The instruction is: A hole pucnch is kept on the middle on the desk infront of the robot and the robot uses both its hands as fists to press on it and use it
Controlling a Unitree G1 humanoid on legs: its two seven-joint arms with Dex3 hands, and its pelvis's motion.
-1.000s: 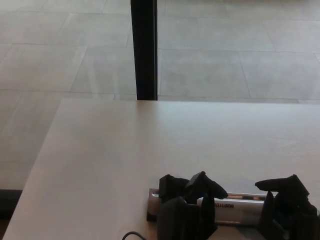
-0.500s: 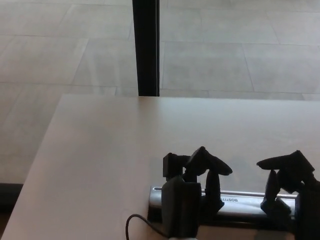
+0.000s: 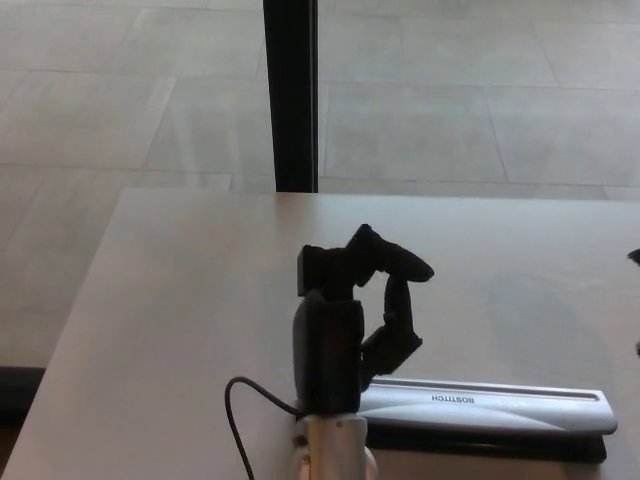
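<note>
we see the left hand (image 3: pixel 355 310) raised over the pale desk (image 3: pixel 180 300), fingers (image 3: pixel 395 262) curled — just above the left end of the silver hole punch (image 3: pixel 480 405). a black post (image 3: pixel 291 95) stands beyond — tiled floor (image 3: pixel 480 90) behind.

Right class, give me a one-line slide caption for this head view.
Robot's left hand raised above a silver hole punch on a pale desk.
</note>
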